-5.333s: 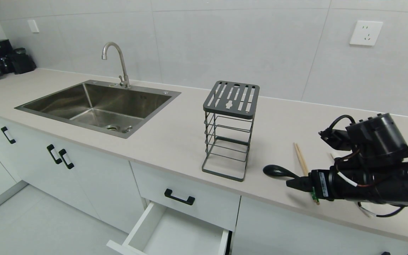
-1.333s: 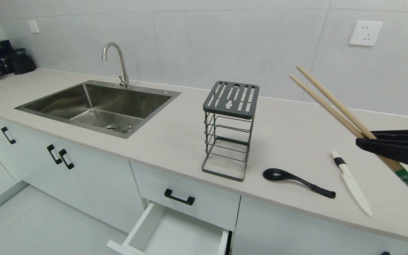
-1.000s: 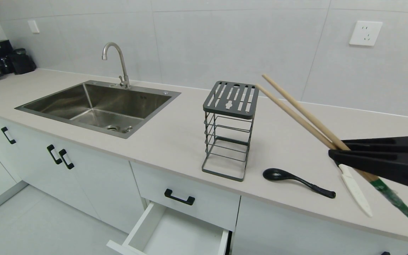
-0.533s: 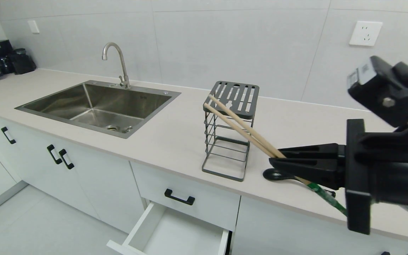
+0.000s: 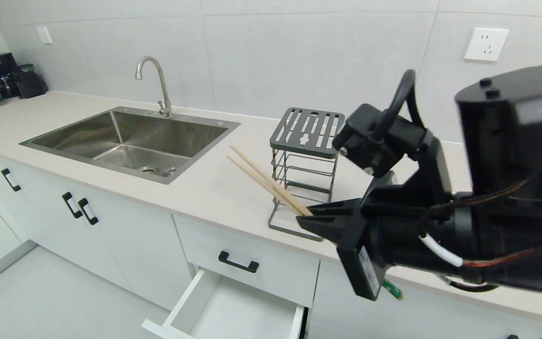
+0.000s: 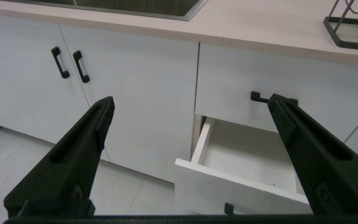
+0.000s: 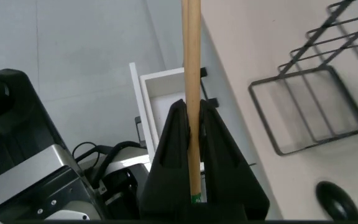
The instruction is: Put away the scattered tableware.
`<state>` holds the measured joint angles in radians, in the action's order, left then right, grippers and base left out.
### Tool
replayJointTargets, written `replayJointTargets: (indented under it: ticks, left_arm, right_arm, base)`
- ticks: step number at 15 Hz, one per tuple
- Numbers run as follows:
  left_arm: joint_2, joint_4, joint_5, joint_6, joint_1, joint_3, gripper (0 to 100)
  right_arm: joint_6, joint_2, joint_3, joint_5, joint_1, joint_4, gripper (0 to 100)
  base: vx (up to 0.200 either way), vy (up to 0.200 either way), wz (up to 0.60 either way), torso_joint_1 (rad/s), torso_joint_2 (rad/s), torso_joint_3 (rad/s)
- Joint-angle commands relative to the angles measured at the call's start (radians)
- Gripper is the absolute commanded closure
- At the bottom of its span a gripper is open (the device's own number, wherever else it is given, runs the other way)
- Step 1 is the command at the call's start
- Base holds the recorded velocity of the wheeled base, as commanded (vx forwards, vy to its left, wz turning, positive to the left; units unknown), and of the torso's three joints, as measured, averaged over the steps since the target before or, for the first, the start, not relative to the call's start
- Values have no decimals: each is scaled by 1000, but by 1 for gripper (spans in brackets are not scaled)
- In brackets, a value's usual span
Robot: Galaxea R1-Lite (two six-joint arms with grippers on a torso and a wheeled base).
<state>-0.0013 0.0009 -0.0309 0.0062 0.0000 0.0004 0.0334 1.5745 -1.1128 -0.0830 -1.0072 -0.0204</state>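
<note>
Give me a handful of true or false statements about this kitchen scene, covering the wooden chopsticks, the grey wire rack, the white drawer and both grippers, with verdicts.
1. The right gripper is shut on the pair of wooden chopsticks. True.
2. The chopsticks stand inside the grey wire rack. False: they are held in the air in front of it.
3. The white drawer below the beige counter is pulled open. True.
4. The left gripper is shut on a chopstick. False: its jaws are wide open and hold nothing.
5. The rack lies toppled on its side. False: it stands upright on the counter.
</note>
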Motion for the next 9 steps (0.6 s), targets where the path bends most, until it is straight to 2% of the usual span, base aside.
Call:
replayJointTargets:
  ticks: [1,4,9]
  left_arm:
    - [1,1,0,0,0,0,0]
    - [1,-1,0,0,0,0,0]
    - [1,1,0,0,0,0,0]
  right_arm:
    - [-15,78,-19,-4,-44,-3,100]
    - [-58,127,-19,-4,-79,-3,100]
    - [-53,188,-65,-3,-94,-10,100]
  base:
    - [0,0,0,0,0,0]
    - [0,0,0,0,0,0]
    - [0,0,0,0,0,0]
